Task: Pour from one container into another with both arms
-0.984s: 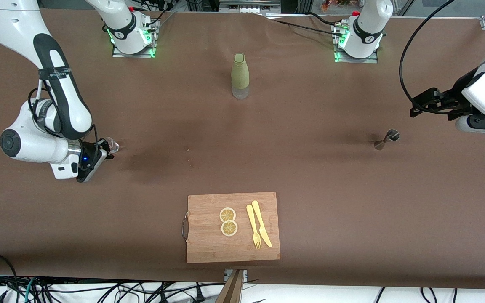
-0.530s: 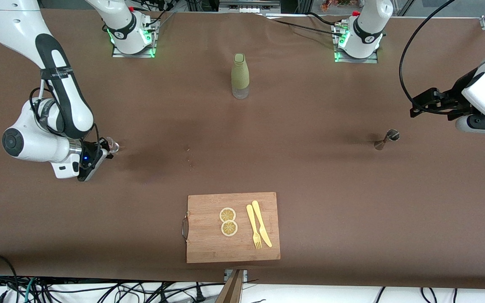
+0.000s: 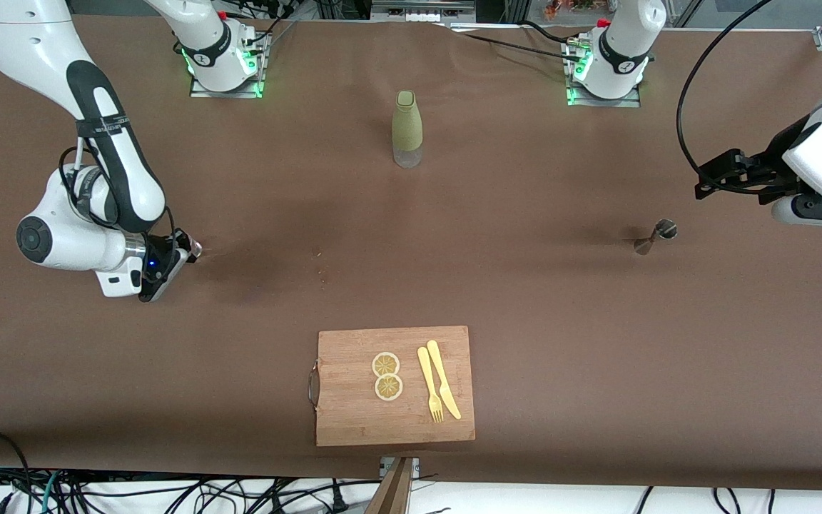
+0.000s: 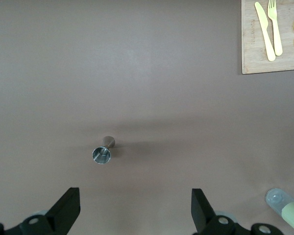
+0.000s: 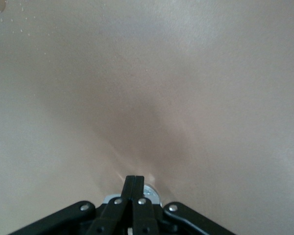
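My right gripper (image 3: 187,251) is low over the brown table (image 3: 525,321) near the right arm's end. Its fingers (image 5: 131,186) are pressed shut. A small clear glass (image 3: 197,248) sits right at the fingertips and is mostly hidden by them; its shiny part (image 5: 150,192) peeks out under the fingers. Whether its rim is pinched does not show. My left gripper (image 3: 712,180) hangs open over the left arm's end of the table (image 4: 186,98), with nothing between its fingers (image 4: 68,205). A small steel jigger (image 3: 655,237) (image 4: 103,151) stands on the cloth below it.
A green bottle (image 3: 407,128) (image 4: 286,208) stands upright mid-table near the bases. Close to the front edge lies a wooden cutting board (image 3: 354,414) (image 4: 255,54) with two lemon slices (image 3: 387,375), a yellow fork (image 3: 429,385) and a knife (image 3: 444,378).
The right arm has shifted a little toward the table's middle and the bases, and its gripper now covers more of the glass. The left arm has not moved.
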Action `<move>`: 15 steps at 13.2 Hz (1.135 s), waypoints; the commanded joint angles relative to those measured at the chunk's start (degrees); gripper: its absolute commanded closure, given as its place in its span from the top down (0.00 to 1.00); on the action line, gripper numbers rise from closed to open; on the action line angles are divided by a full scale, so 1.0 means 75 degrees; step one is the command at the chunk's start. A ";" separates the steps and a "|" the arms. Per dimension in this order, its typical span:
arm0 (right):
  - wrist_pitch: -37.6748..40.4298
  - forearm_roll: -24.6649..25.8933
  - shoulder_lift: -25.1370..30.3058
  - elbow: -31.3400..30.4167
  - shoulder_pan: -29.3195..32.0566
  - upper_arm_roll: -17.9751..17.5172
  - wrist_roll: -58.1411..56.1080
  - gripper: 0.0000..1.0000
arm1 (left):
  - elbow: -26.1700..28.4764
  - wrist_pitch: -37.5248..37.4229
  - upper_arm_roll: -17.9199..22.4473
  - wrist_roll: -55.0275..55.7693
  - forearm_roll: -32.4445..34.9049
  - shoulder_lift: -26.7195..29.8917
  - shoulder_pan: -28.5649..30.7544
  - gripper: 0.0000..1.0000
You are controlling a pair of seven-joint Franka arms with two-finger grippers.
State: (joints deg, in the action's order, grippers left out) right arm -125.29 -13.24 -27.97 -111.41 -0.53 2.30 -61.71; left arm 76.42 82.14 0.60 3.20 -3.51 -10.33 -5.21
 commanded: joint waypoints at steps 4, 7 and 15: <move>-0.0042 0.0031 0.0284 -0.0356 0.0012 -0.0049 0.0587 0.00 | -0.0263 -0.0054 0.0014 -0.0087 0.0093 -0.0135 -0.0021 1.00; -0.0030 0.0031 0.0412 -0.0496 0.0012 -0.0061 0.0856 0.00 | -0.0263 -0.0054 0.0025 -0.0099 0.0081 -0.0135 -0.0009 1.00; -0.0018 0.0020 0.0448 -0.0567 0.0012 -0.0201 0.1021 0.00 | -0.0263 -0.0054 0.0025 -0.0087 0.0081 -0.0135 -0.0009 1.00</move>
State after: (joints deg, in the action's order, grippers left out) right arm -125.26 -13.25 -27.00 -113.50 -0.54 1.50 -55.16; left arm 76.42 82.14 0.65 3.20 -3.51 -10.34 -5.17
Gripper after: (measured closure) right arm 0.991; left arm 0.000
